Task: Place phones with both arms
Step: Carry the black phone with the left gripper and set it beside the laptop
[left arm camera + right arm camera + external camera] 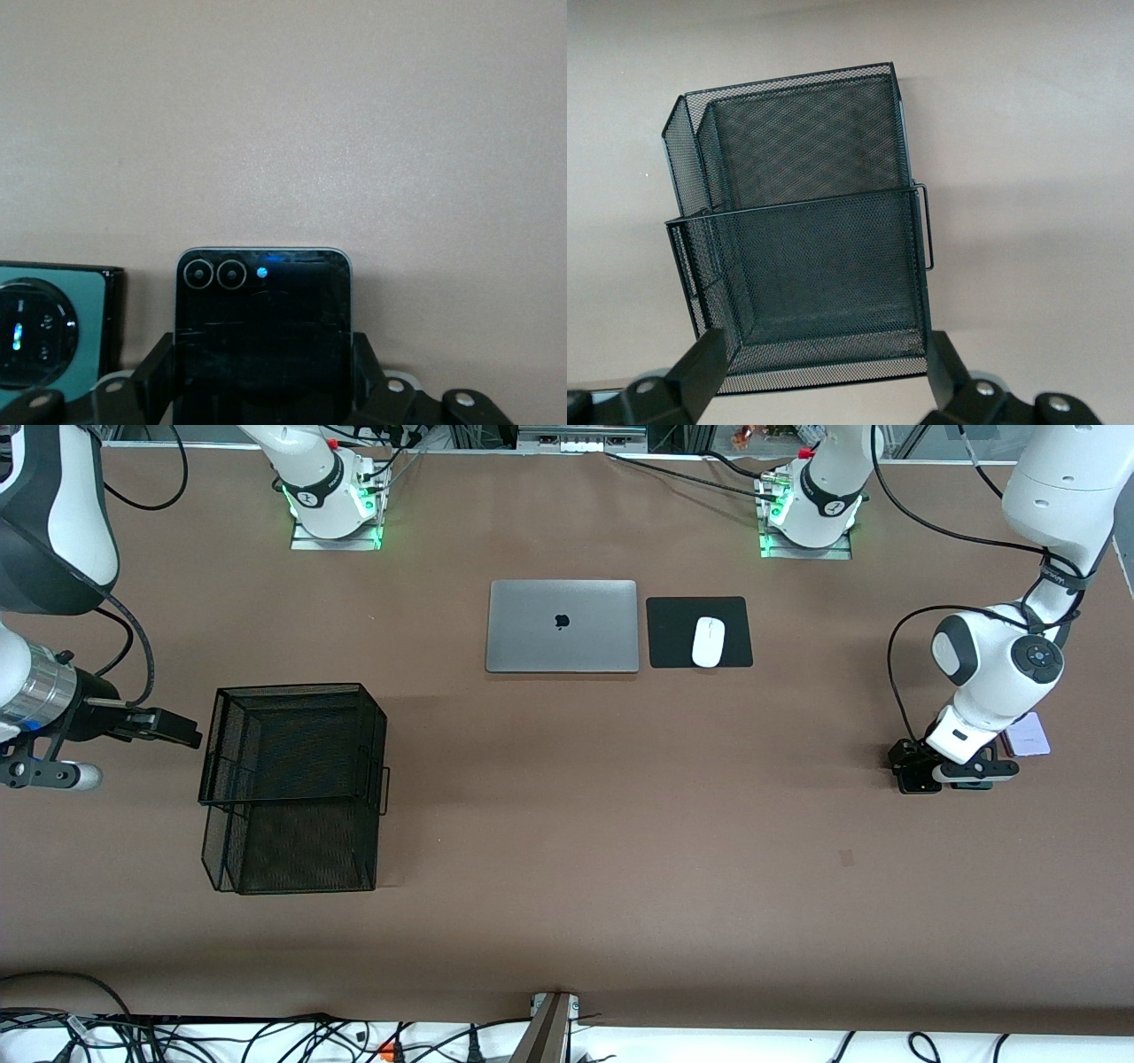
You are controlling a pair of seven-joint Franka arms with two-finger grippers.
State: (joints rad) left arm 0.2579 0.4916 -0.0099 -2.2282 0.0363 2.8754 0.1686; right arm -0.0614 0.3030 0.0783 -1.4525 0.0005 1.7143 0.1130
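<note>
With tools (266, 390) apart: black phone (263, 328) between

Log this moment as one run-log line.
left gripper: straddling black phone on table, jaws around it | green phone: beside it | right gripper: open, waiting beside mesh basket

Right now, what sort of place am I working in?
Probably a robotics lab bench dressed as an office desk: a closed silver laptop, a white mouse on a black pad, a black mesh tray, and cables along the table's edge.
</note>
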